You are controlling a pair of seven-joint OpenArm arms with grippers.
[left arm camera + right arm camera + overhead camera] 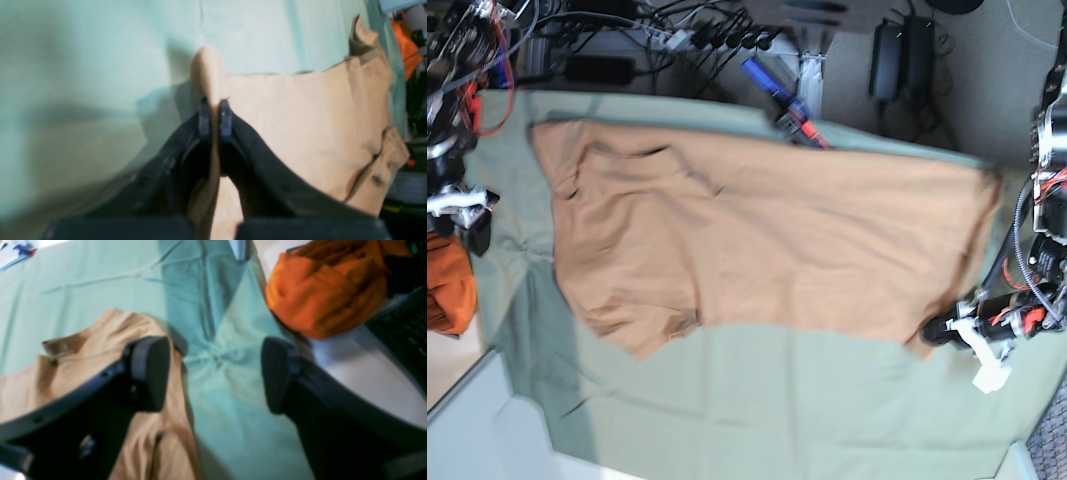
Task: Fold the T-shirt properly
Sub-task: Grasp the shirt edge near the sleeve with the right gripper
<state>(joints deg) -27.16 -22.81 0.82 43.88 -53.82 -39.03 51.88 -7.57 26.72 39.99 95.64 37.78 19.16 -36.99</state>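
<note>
My left hand (215, 116) pinches the T-shirt (767, 240) hem at one corner, right hand (215, 373) wide and empty; next I'd lift and fold across

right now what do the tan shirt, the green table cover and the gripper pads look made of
T-shirt: soft matte knit, likely cotton; it drapes and bunches where the left gripper pinches it.
Table cloth: thin matte woven fabric, going by its creases.
Right gripper pads: dark, dull, probably rubber; one looks faintly ribbed.
</note>
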